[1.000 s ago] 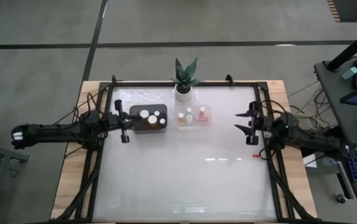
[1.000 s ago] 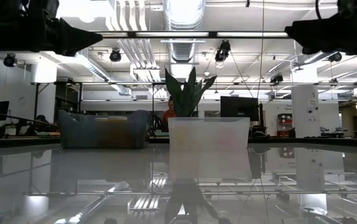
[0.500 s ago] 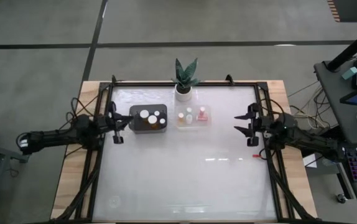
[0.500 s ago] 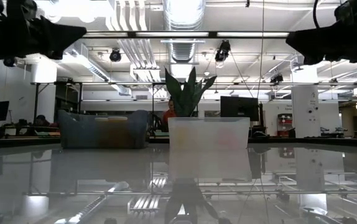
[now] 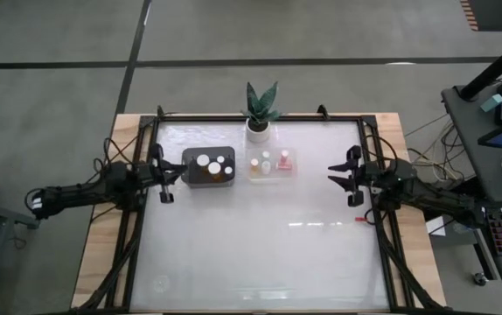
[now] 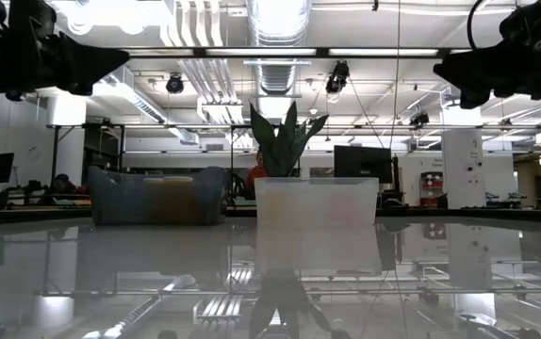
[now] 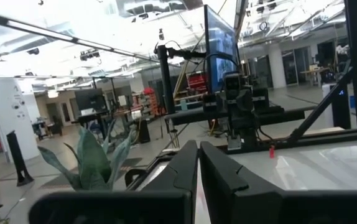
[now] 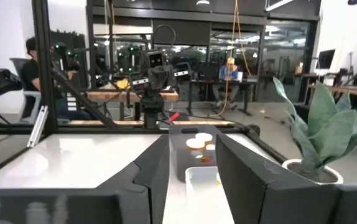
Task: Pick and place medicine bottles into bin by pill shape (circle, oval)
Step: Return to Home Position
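A dark bin (image 5: pixel 209 167) at the table's far side holds several white-capped medicine bottles (image 5: pixel 213 168), standing upright. A clear bin (image 5: pixel 271 174) beside it holds several more medicine bottles (image 5: pixel 284 161), orange, white and pink. My left gripper (image 5: pixel 172 174) hovers shut just left of the dark bin, pointing level at it; its fingers show together in the left wrist view (image 7: pixel 198 146). My right gripper (image 5: pixel 331 174) hovers open right of the clear bin with nothing between its fingers (image 8: pixel 157 162). Both grippers hang well above the table (image 6: pixel 270 273).
A potted plant (image 5: pixel 261 114) in a white pot stands at the far edge behind the bins. A small red object (image 5: pixel 358 219) lies near the table's right edge. A black frame (image 5: pixel 260 117) runs around the table. The near half of the table is bare white surface.
My left gripper has drawn back toward the table's left edge, away from the dark bin, and has sunk a little. The gap between my right gripper's fingers has narrowed, and that gripper has rolled slightly. The bins and bottles have kept still.
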Robot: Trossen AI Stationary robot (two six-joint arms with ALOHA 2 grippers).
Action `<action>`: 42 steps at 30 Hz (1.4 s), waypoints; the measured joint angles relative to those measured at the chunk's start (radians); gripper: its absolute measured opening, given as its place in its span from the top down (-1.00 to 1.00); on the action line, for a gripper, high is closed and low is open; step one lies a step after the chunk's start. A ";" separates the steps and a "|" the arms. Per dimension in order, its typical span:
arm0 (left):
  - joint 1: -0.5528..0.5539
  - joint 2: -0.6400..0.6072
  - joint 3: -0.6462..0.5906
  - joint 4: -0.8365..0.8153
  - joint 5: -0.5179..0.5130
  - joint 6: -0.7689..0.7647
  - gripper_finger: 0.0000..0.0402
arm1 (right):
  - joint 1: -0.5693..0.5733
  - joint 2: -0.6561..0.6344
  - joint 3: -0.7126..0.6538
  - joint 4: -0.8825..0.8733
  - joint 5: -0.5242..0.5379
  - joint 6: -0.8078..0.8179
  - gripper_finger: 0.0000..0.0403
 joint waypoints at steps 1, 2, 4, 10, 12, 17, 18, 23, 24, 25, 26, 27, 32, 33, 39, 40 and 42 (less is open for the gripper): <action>0.000 0.005 0.000 0.000 0.000 0.000 0.98 | 0.000 0.003 0.000 0.000 0.000 0.011 0.40; 0.000 0.010 0.000 0.000 0.000 0.000 0.98 | 0.000 0.005 0.000 0.000 0.000 0.021 0.40; 0.000 0.020 0.000 0.001 0.000 0.000 0.98 | 0.000 0.009 0.000 0.000 0.000 0.036 0.40; 0.000 0.046 -0.001 0.000 0.000 0.000 0.98 | 0.000 0.010 0.000 0.000 0.000 0.036 0.35; 0.000 0.055 -0.001 0.001 -0.001 0.000 0.98 | 0.000 0.010 -0.001 0.000 0.000 0.036 0.34; 0.000 0.074 -0.001 0.001 -0.001 0.000 0.98 | 0.000 0.010 -0.001 0.000 0.000 0.036 0.32; 0.000 0.077 -0.001 0.001 -0.001 0.000 0.98 | 0.000 0.010 -0.001 0.000 0.000 0.036 0.32; 0.000 0.092 -0.002 0.001 -0.001 0.001 0.98 | 0.000 0.010 -0.001 0.000 0.000 0.036 0.35; 0.000 0.095 -0.002 0.002 -0.001 0.001 0.98 | 0.000 0.010 -0.001 0.000 0.000 0.036 0.36; 0.000 0.098 -0.002 0.002 -0.001 0.001 0.98 | 0.000 0.010 -0.001 0.000 0.000 0.036 0.37; 0.000 0.101 -0.002 0.002 -0.001 0.001 0.98 | 0.000 0.010 -0.001 0.000 0.000 0.036 0.38; 0.000 0.103 -0.002 0.002 -0.001 0.001 0.98 | 0.000 0.010 -0.001 0.000 0.000 0.036 0.38; 0.000 0.116 -0.002 0.002 -0.002 0.001 0.98 | 0.000 0.010 -0.001 0.000 0.000 0.036 0.38; 0.000 0.119 -0.002 0.003 -0.002 0.001 0.98 | 0.000 0.010 -0.001 0.000 0.000 0.036 0.38; 0.000 0.128 -0.003 0.002 -0.002 0.001 0.98 | 0.000 0.010 -0.001 0.000 0.000 0.036 0.33; 0.000 0.128 -0.003 0.002 -0.002 0.001 0.98 | 0.000 0.010 -0.001 0.000 0.000 0.036 0.33; 0.000 0.128 -0.003 0.002 -0.002 0.001 0.98 | 0.000 0.010 -0.001 0.000 0.000 0.036 0.32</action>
